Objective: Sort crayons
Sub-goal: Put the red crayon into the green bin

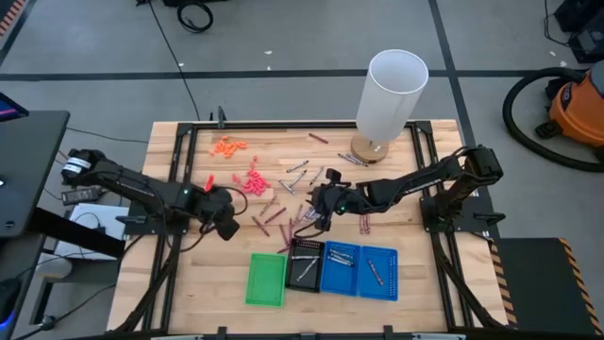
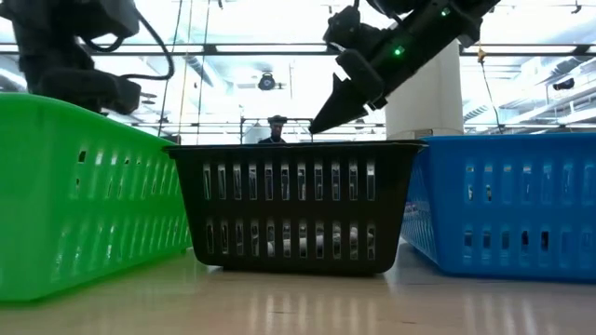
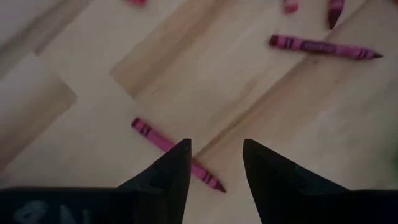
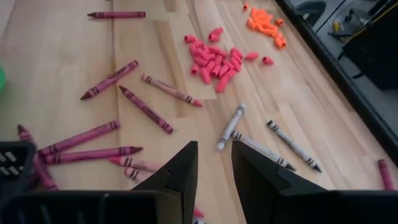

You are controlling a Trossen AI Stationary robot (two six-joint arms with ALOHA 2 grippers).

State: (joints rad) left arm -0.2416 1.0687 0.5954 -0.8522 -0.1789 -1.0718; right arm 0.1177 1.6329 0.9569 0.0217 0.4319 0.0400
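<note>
Two grippers hover with fingers spread, empty: left gripper (image 3: 214,163) over a red crayon (image 3: 177,155); only the low view shows the right gripper (image 2: 321,119) above the black tray (image 2: 293,209) at 6 o'clock.

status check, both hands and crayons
Left hand open over a red crayon. Right hand open, empty, above loose crayons by black tray. Nothing blocking.
</note>
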